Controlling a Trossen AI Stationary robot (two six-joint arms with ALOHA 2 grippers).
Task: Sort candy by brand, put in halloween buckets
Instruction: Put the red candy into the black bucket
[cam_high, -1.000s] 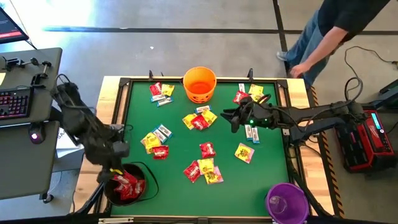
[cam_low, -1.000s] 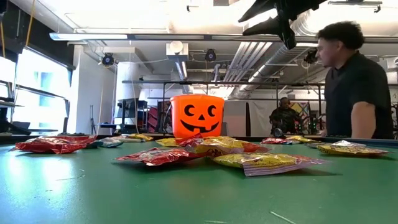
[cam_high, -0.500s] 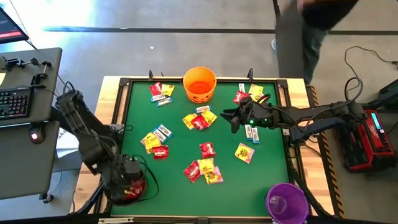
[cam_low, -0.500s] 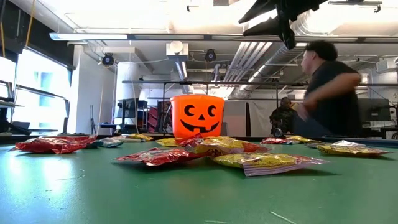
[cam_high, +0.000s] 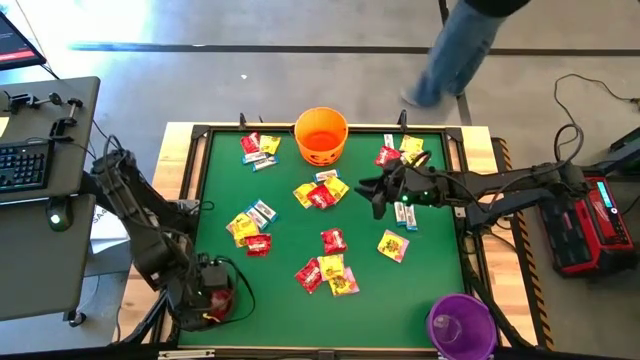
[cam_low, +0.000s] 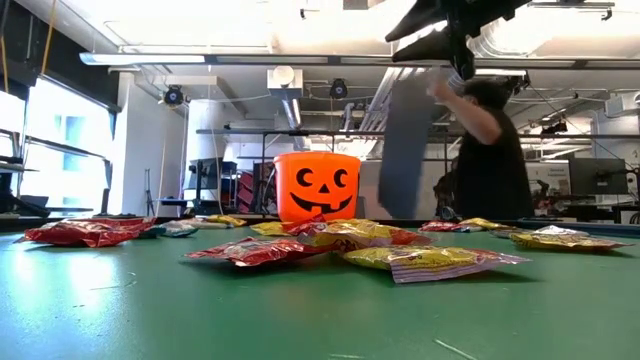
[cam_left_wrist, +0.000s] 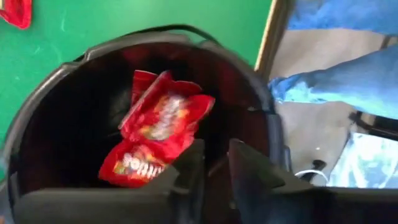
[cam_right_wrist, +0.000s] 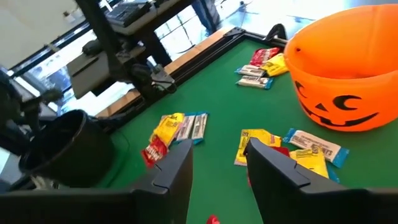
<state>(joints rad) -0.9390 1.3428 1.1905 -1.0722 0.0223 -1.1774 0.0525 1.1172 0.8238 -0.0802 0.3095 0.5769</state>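
I have the left gripper down inside the black bucket at the table's near-left corner, fingers slightly apart, holding nothing, red packets beneath. My right gripper hovers mid-table, empty and part open, green space around it.

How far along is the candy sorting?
Done: red shiny candy packets lie in the round black plastic bucket. In hand: the left claw is over that bucket, fingers apart, empty. Left: many packets on the green table; the purple bucket looks empty.
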